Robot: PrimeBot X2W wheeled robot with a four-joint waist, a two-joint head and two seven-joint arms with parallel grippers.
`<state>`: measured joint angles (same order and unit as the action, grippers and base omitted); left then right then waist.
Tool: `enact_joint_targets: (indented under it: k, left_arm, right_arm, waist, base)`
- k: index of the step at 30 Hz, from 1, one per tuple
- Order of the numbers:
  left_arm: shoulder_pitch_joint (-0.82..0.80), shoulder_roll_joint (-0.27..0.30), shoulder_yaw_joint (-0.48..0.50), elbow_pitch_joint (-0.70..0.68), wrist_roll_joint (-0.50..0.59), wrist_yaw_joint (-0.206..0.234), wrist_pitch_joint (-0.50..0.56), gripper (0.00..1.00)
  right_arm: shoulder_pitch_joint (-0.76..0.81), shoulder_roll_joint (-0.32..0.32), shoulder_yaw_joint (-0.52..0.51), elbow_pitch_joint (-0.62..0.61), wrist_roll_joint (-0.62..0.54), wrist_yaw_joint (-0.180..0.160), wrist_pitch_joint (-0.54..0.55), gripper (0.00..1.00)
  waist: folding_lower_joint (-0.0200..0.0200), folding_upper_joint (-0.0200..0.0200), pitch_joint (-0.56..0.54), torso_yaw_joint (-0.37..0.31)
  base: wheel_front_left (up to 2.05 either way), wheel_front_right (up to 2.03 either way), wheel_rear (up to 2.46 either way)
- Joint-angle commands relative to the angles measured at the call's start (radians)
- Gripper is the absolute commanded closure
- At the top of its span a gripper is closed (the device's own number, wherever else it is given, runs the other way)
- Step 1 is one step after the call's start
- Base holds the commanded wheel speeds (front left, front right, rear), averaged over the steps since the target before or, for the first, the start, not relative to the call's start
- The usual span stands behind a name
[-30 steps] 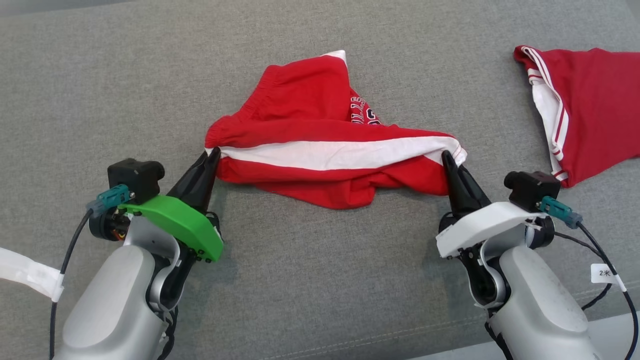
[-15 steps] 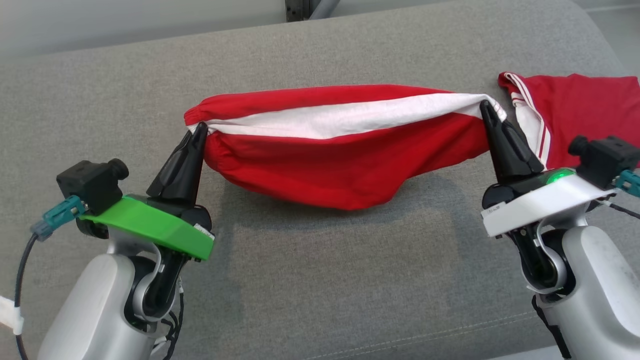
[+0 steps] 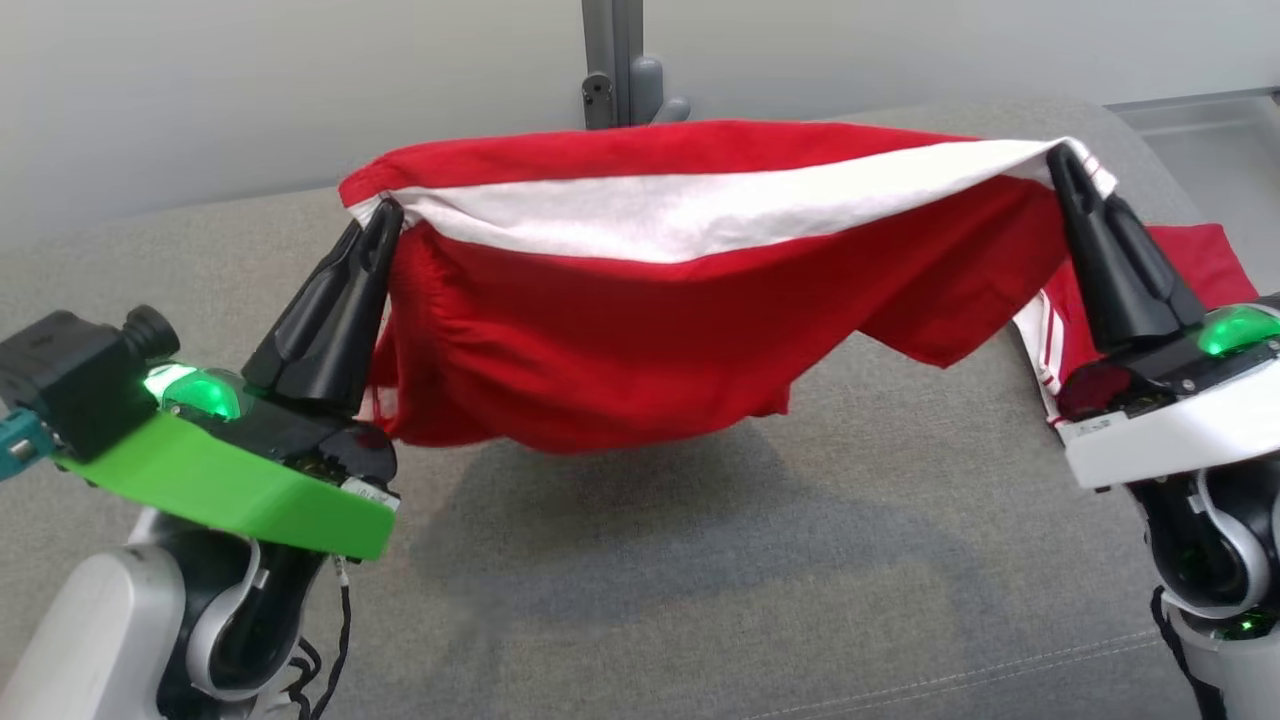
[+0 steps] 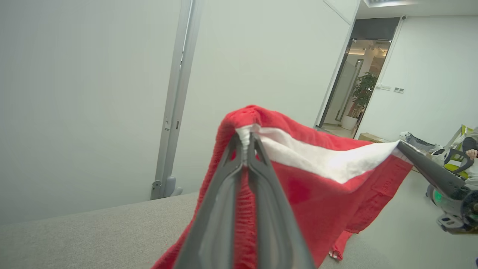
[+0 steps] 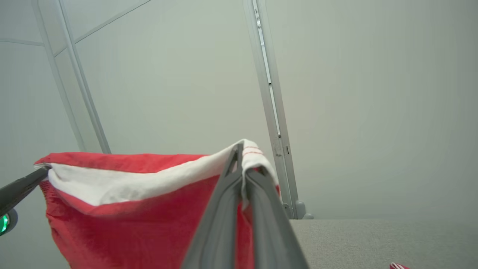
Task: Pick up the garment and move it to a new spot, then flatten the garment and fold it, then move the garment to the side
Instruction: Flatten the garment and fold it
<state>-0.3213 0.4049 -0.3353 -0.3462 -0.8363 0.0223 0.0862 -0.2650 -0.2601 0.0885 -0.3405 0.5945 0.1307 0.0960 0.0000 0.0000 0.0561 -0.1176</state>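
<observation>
A: Which step r we on?

B: Step one imo, pick up & shift. In head view the garment (image 3: pixel 700 300) hangs mid-frame, clear of the grey padded surface (image 3: pixel 640 600), with its shadow underneath. Not flattened or folded yet.

A: Far left?

B: There the left arm (image 3: pixel 90 640) rises from the lower left corner. It has a green wrist cover (image 3: pixel 230 480), and the fingers (image 3: pixel 330 310) slant up & to the right. The left jaws are closed, pinching the garment's left end at the elastic band. The left wrist view shows cloth nipped betw. the two fingers.

A: Middle?

B: Top edge is stretched betw. both grips with a white stripe along it. Red cloth sags below, lowest left of centre.

A: Right side?

B: At the right edge the right arm (image 3: pixel 1215 560) has a white wrist cover (image 3: pixel 1170 440), fingers slanting up & left. The right jaws are closed on the other end, upper right. Just behind lies a 2nd red garment (image 3: pixel 1220 265) on the surface.

A: Next move?

B: Prob. carry it to a bare spot with both grips tight & tension even, then lower it so it lands spread, not bunched. Stay off the 2nd red garment.
</observation>
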Motion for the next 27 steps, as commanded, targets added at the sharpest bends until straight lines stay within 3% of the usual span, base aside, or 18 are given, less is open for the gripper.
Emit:
enact_joint_targets:
  k: [1,6,11,15,20,27]
  left_arm:
    - [-0.011,0.011,0.005,-0.020,-0.017,0.007,0.010,1.00]
    - [-0.061,0.050,0.018,-0.073,-0.009,0.028,0.081,1.00]
    - [-0.171,0.071,-0.007,0.014,-0.011,0.007,0.158,1.00]
    - [-0.331,0.076,-0.031,0.153,0.010,-0.018,0.225,1.00]
    - [-0.601,0.040,-0.026,0.346,0.034,-0.034,0.257,1.00]
    - [-0.949,-0.024,-0.022,0.613,0.138,-0.073,0.127,1.00]
  right_arm:
    - [0.015,-0.002,-0.013,-0.015,-0.007,0.000,0.010,1.00]
    - [-0.008,-0.003,-0.057,-0.058,-0.011,0.000,0.068,1.00]
    - [-0.094,-0.008,-0.041,0.000,0.007,0.000,0.115,1.00]
    - [-0.243,-0.007,0.007,0.104,0.001,0.000,0.128,1.00]
    - [-0.511,0.022,0.067,0.280,-0.030,0.000,0.088,1.00]
    - [-0.848,0.100,0.110,0.546,-0.096,0.000,-0.084,1.00]
  waist:
    - [0.0000,0.0000,-0.015,0.000]
    - [0.0000,0.0000,-0.002,0.008]
    - [0.0000,0.0000,0.056,0.016]
    - [0.0000,0.0000,0.138,0.007]
    - [0.0000,0.0000,0.252,-0.026]
    - [0.0000,0.0000,0.359,-0.090]
  base:
    - [0.00,0.00,0.00]
    - [0.00,0.00,0.00]
    - [0.00,0.00,0.00]
    - [0.00,0.00,0.00]
    - [0.00,0.00,0.00]
    - [0.00,0.00,0.00]
